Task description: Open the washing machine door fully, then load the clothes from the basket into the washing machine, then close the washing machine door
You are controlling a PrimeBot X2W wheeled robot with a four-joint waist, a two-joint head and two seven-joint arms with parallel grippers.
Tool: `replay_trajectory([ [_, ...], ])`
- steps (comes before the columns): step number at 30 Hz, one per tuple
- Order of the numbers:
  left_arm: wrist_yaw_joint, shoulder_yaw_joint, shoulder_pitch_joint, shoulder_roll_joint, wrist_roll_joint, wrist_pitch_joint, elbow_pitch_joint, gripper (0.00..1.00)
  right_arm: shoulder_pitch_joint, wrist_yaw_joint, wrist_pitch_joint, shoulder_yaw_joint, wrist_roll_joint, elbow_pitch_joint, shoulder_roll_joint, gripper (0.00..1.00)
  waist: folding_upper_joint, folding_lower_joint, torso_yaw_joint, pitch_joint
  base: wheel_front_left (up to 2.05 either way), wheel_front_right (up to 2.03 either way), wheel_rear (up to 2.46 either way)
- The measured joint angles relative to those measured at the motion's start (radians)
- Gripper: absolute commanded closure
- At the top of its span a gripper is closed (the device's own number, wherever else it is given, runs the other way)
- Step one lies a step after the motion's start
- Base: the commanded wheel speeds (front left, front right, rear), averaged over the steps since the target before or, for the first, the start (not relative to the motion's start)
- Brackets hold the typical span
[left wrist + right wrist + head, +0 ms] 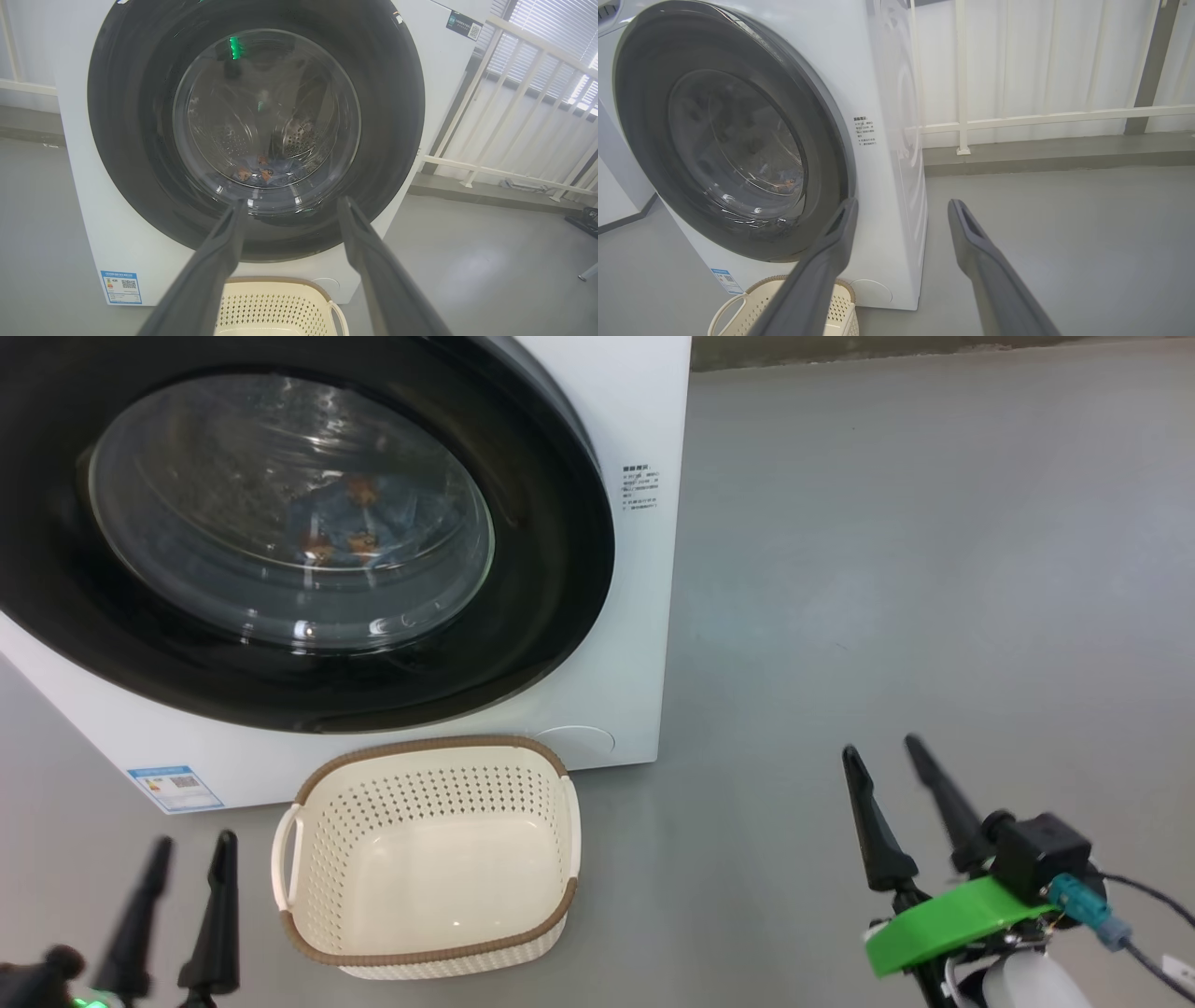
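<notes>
The washing machine (644,644) stands at the upper left of the head view, its round black-rimmed door (551,616) shut flat against the front. Through the glass I see the light blue clothes (350,527) with orange patches lying inside the drum (261,170). The cream basket (425,859) sits on the floor right in front of the machine, with nothing in it. My left gripper (191,845) is open at the lower left, beside the basket's left handle. My right gripper (882,747) is open at the lower right, well away from the basket.
Grey floor (887,569) stretches to the right of the machine. A white railing (1017,116) runs along the wall behind. A blue sticker (175,786) marks the machine's lower left corner.
</notes>
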Motion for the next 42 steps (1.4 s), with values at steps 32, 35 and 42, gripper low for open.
replay_trajectory([
  [32,0.000,0.011,0.019,-0.109,-0.198,0.074,0.076,1.00,0.058,0.000,0.063,-0.019,0.302,0.059,-0.005,1.00,0.0000,0.0001,0.006,-0.010,0.00,0.00,0.00],
  [35,0.000,0.017,0.018,-0.116,-0.223,0.083,0.078,1.00,0.058,0.000,0.069,-0.021,0.329,0.057,-0.006,1.00,0.0000,0.0001,0.007,-0.011,0.00,0.00,0.00],
  [42,0.000,0.027,0.014,-0.130,-0.276,0.101,0.082,1.00,0.058,0.000,0.081,-0.026,0.408,0.053,-0.008,1.00,0.0000,0.0001,0.009,-0.013,0.00,0.00,0.00],
])
